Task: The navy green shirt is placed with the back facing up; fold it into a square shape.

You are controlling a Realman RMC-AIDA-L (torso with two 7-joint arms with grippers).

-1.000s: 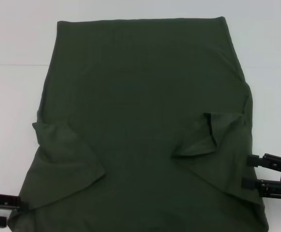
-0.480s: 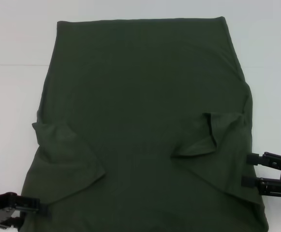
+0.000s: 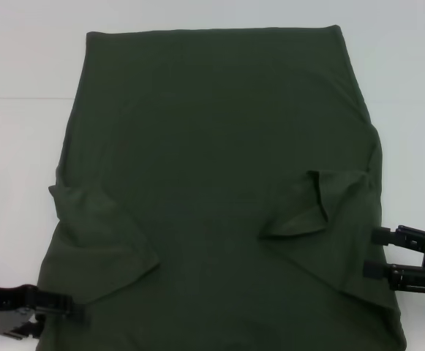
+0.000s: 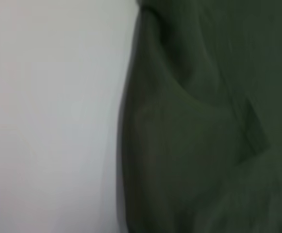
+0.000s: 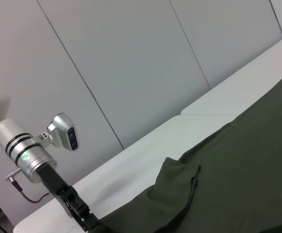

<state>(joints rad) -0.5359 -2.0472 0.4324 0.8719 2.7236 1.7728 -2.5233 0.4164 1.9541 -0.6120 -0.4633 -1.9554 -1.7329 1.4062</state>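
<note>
A plain white table surface [image 3: 22, 146] fills the head view, and spread across most of it lies the navy green shirt [image 3: 219, 146], a large dark olive-green soft knit T-shirt with no print, running from the upper middle of the frame down past the bottom edge. Its straight far edge sits near the top of the frame, and the cloth widens toward the bottom. Both short sleeves are folded inward onto the body: the left sleeve [image 3: 102, 234] forms a flat triangular flap at the lower left, and the right sleeve [image 3: 322, 201] forms a smaller raised flap at the centre right. At the lower left corner of the frame the left gripper [image 3: 58, 308], a black metal two-fingered tool, reaches over the shirt's lower left edge, its fingertips lying on the cloth just below the left sleeve; it is open and does not pinch the fabric. The left wrist view shows only that shirt edge [image 4: 189, 136] against the white table [image 4: 48, 116]. At the lower right of the head view the right gripper [image 3: 373, 252], also black, sits at the shirt's right edge with its two fingers spread apart, one above the other, their tips well above the cloth edge. In the right wrist view the left arm [image 5: 34, 155] shows at the lower left of the frame, beyond the shirt [image 5: 238, 170].
</note>
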